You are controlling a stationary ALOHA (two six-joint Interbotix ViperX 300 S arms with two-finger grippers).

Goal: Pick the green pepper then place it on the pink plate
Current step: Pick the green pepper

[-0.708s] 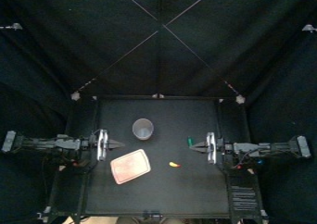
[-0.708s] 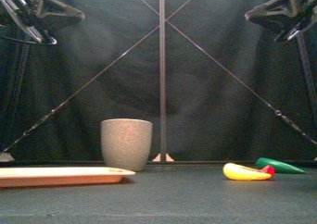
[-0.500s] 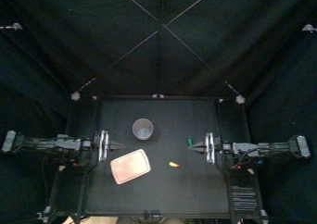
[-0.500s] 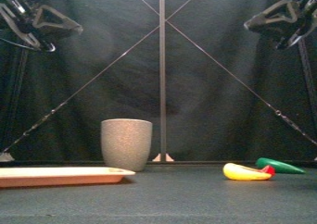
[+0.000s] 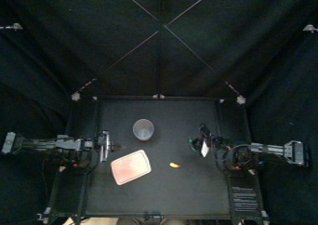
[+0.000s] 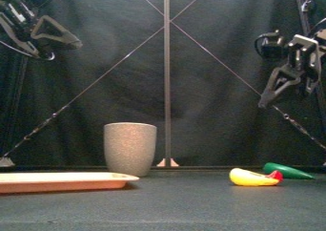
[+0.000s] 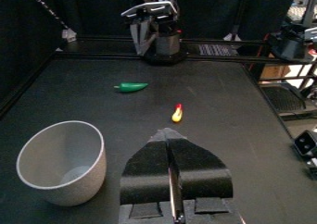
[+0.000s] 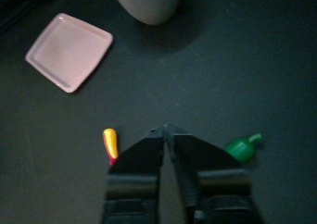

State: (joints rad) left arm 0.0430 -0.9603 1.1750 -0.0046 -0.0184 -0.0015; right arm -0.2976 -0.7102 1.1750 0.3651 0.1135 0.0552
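— While the right gripper (image 8: 168, 135) hangs in the air with its jaws pressed together, where's the small green toy pepper (image 8: 244, 148)?
— Down on the black table (image 6: 166, 211), just off to one side of those jaws, well apart from the flat pink tray (image 6: 64, 181).
— Count?
— One pepper, one tray, one tall grey speckled cup (image 6: 129, 148), one yellow-and-red toy (image 6: 254, 177). Left gripper (image 7: 173, 140), closed too, hangs high at the left.

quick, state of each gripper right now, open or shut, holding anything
Left gripper: shut, holding nothing.
Right gripper: shut, holding nothing; the green pepper is not grasped.
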